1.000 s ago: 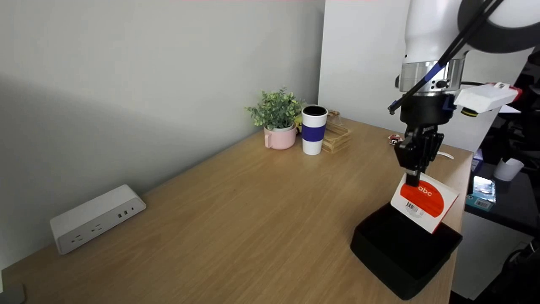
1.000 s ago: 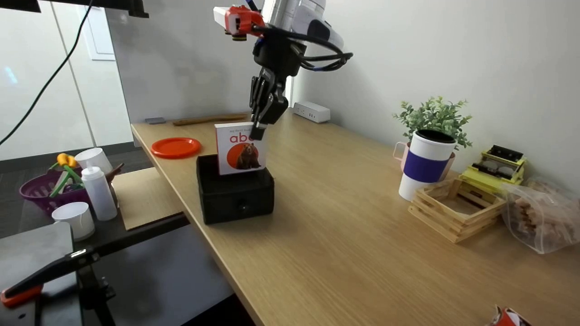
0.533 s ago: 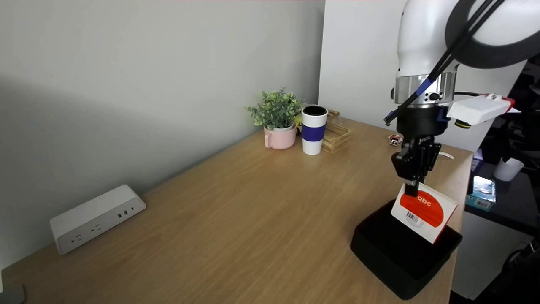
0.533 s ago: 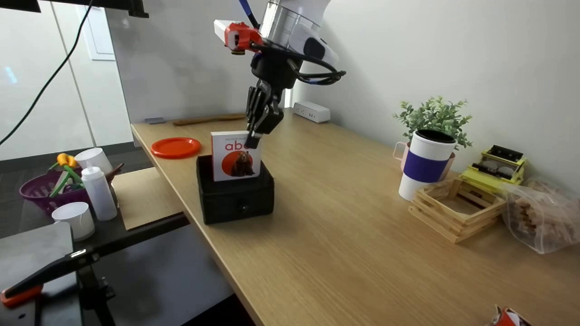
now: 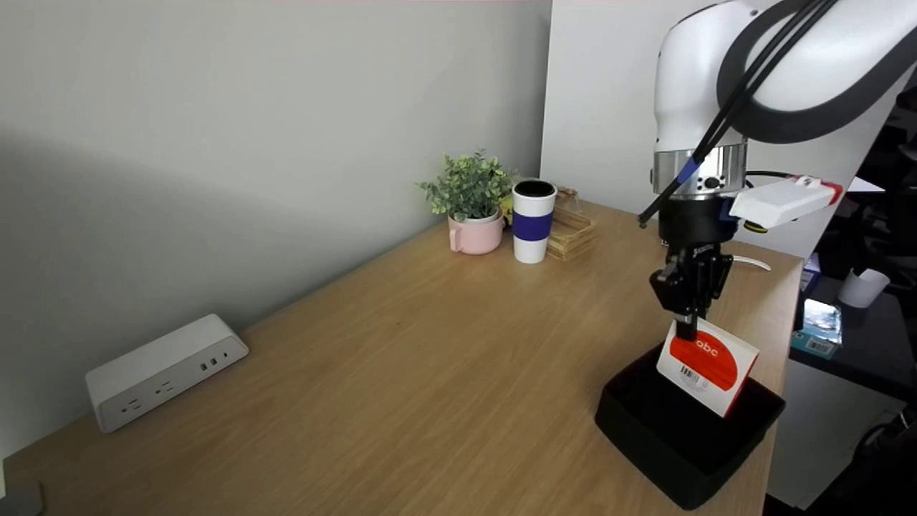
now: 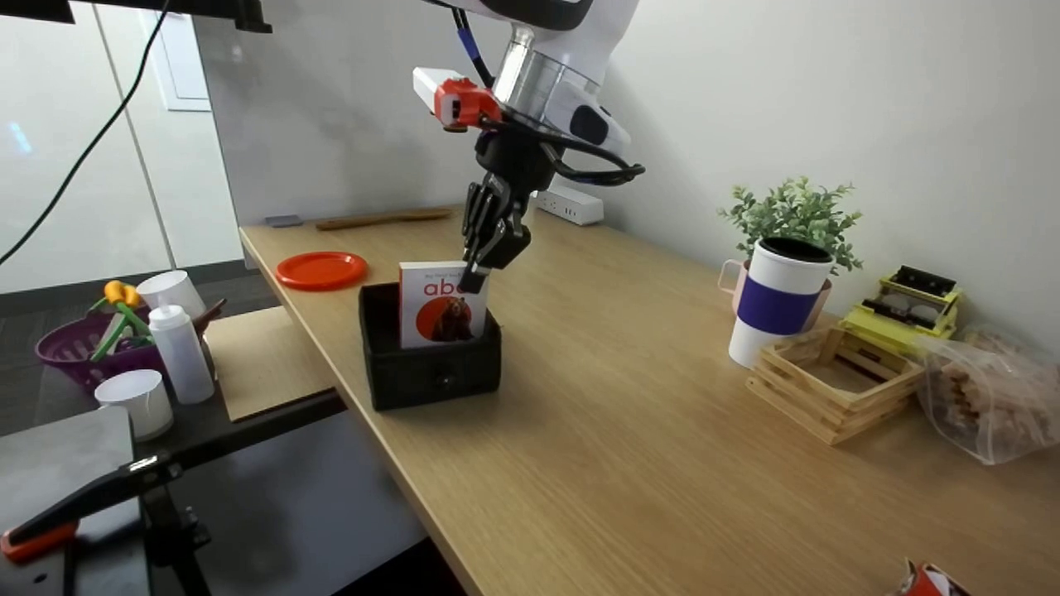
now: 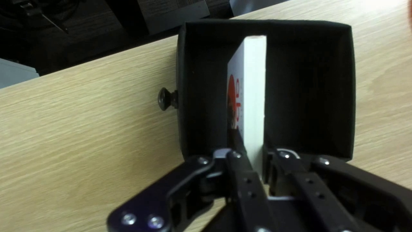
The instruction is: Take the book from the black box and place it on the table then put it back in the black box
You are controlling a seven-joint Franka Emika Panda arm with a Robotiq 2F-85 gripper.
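The book (image 5: 706, 369) has a white cover with a red-orange shape and "abc" on it; it also shows in an exterior view (image 6: 443, 310) and edge-on in the wrist view (image 7: 255, 87). My gripper (image 5: 686, 330) is shut on one end of its top edge; the fingers (image 7: 252, 143) lie on both covers. The book stands upright, slightly tilted, in the opening of the black box (image 5: 648, 444). Its lower edge is below the rim; I cannot tell whether it touches the box. The box (image 6: 431, 379) sits on the light wood table (image 6: 629, 397) near its edge.
A red plate (image 6: 321, 271) lies behind the box. A cup with a blue band (image 5: 531, 222), a potted plant (image 5: 467, 190) and a wooden crate (image 6: 836, 385) stand along the wall. A white power strip (image 5: 168, 369) is at the far end. The box has a knob (image 7: 164, 99).
My gripper has moved down with the book, bringing it lower into the box. In the last half second it also shifted slightly sideways toward the wall. The box has not moved.
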